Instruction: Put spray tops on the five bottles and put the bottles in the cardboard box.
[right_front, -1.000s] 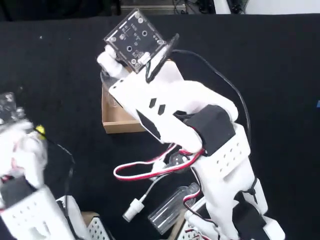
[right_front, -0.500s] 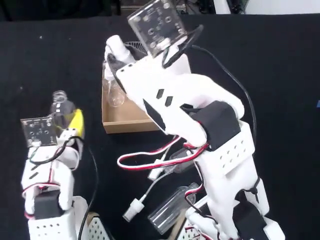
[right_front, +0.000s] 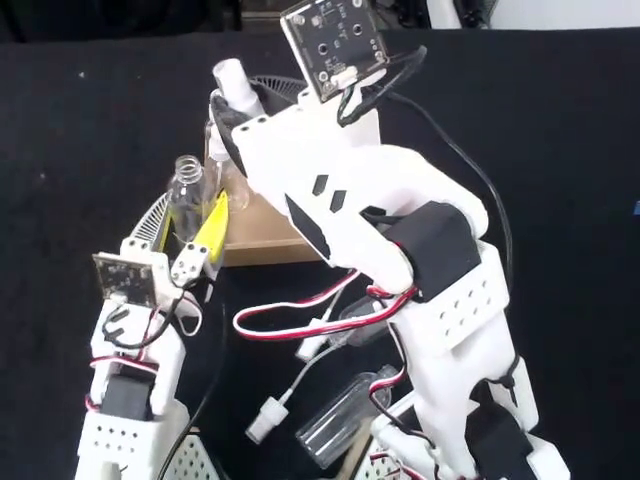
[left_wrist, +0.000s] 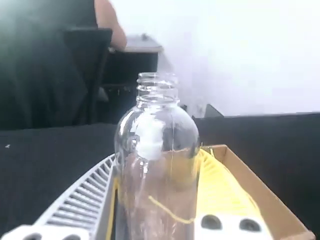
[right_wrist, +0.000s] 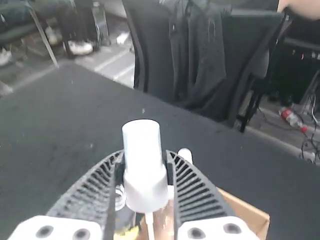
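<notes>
On the black table (right_front: 560, 150), the cardboard box (right_front: 245, 250) sat toward the far side, and the right arm overhung it, covering most of its interior in the high view.

1. Right gripper (right_front: 240, 100): clenched on a white spray top (right_front: 237, 80), held upright between the black ribbed fingers (right_wrist: 192, 192), above the box's far left corner.
2. Left gripper (right_front: 190, 215): clamped on a clear bottle (right_front: 186, 190) between one white and one yellow finger. This bottle stood upright with an open neck, just outside the box's left wall and apart from the spray top.
3. Second bottle (right_front: 232, 185): clear, at the inner left wall of the box, partly hidden by the right arm.

Obstructions and surroundings:
- A loose bottle (right_front: 345, 415) lay on its side near the right arm's base.
- A loose spray top (right_front: 265, 420) with its tube lay just beside that bottle.
- Red and white cables (right_front: 290, 335) looped across the table between the box and the loose bottle.
- A chair draped with dark clothing (right_wrist: 200, 55) stood beyond the table.

Markings: print on the wrist circuit boards (right_front: 335, 45) was too small to read. The held bottle (left_wrist: 155, 165) showed a plain clear wall.
</notes>
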